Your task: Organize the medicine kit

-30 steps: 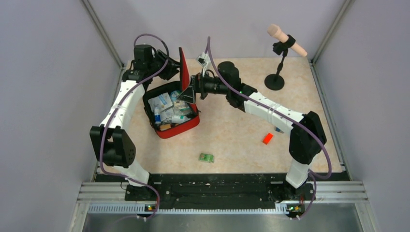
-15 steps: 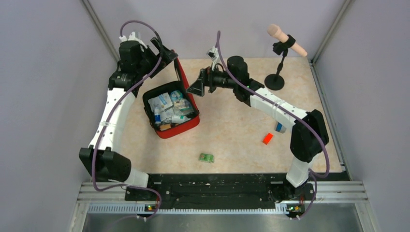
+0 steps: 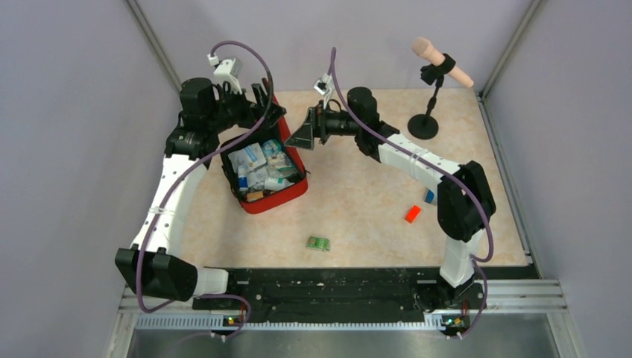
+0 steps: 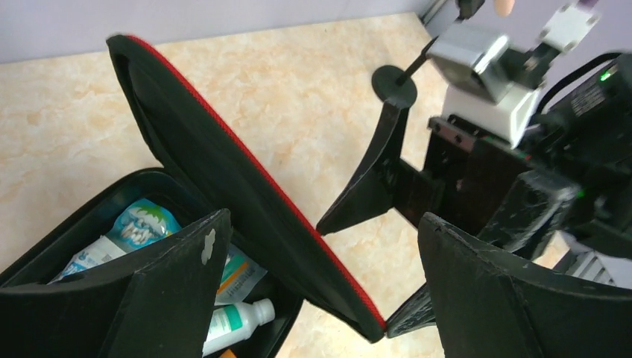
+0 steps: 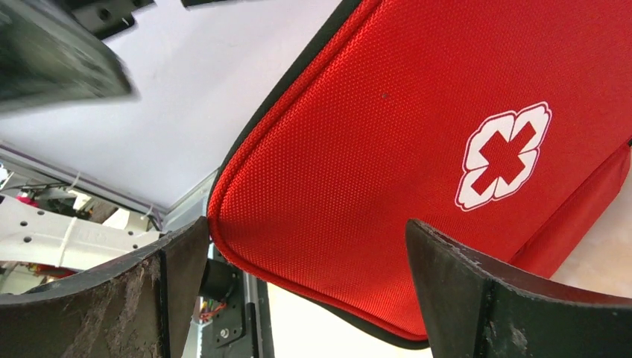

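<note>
A beige marbled surface lay between plain grey walls, with both arms reaching toward its far side. The left claw was spread wide and pinched nothing. The raised lid of the medicine kit stood in the gap between its fingers, its black lining toward one finger, with no grip on it. Just under that claw lay the open tray of the kit, packed with supplies: tubes, sachets and small boxes.

The right claw was also spread and empty. It sat just beside the lid's red outer face, where the white cross showed between its fingers. Whether a finger touched the fabric could not be told. The lid stood near upright, probably because the two claws flanked it from either side, as fits a step of swinging it shut.

Well apart from both claws, toward the arm bases, a green packet and a small red block lay loose, so packing looked unfinished. A microphone stand stood beyond the right claw.
</note>
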Robot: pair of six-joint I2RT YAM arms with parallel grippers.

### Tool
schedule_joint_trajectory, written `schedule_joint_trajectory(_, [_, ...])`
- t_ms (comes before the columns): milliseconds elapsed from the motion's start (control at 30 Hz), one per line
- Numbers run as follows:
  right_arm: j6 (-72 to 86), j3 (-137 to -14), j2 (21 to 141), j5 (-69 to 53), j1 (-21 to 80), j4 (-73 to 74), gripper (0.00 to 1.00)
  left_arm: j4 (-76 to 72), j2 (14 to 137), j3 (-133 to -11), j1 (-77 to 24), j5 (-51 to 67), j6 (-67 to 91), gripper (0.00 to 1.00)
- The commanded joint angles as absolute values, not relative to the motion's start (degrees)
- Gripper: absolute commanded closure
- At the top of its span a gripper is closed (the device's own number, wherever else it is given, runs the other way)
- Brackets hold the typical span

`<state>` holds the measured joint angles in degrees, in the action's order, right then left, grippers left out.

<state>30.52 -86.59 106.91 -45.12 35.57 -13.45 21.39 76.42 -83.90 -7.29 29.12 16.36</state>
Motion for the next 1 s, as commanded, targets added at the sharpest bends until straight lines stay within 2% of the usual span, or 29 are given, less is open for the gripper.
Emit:
schedule_joint_trajectory(0, [26.16,-90.06,107.11,-42.53,35.20,-9.29,0.01,18.20,74.31,-80.18,-7.38,29.76,12.98,0.01])
schedule_joint_trajectory(233, [21.27,-90.17,105.45,-41.38,34.64,-6.40,0.01,15.14,73.73,-76.46,-7.29,34.56,19.75,0.02])
schedule_joint_trajectory(400, [16.85,-89.20,104.50,-46.64,34.74,-6.99,0.01,12.19,77.64,-76.75,-7.29,38.27,24.86,0.13])
schedule_joint_trajectory(467, [20.98,-86.44,103.44,-47.35,34.72,-11.60,0.01,9.76,78.39,-76.10,-7.29,39.90,28.12,0.17])
schedule_joint_trajectory(600, [42.88,-79.57,103.71,-47.49,34.54,-30.05,0.01,6.40,79.49,-75.90,-7.30,40.61,31.41,0.22])
schedule_joint_trajectory(667, [45.96,-78.46,104.30,-48.88,34.69,-34.08,0.01,6.26,79.98,-76.32,-7.29,40.38,31.63,0.22])
schedule_joint_trajectory(733, [44.01,-80.63,105.20,-49.88,35.15,-31.28,0.02,6.05,80.44,-76.69,-7.29,40.55,31.81,0.22])
schedule_joint_trajectory(833, [38.70,-85.44,105.98,-49.25,36.20,-24.38,0.22,5.87,81.09,-76.86,-7.32,40.45,32.14,0.22])
schedule_joint_trajectory(900, [34.96,-88.39,106.30,-46.83,36.78,-19.29,0.27,6.30,81.30,-77.11,-7.33,40.23,32.02,0.22])
schedule_joint_trajectory(967, [31.56,-90.47,106.58,-43.91,37.35,-14.03,0.28,6.72,81.19,-77.19,-7.31,39.76,31.64,0.22])
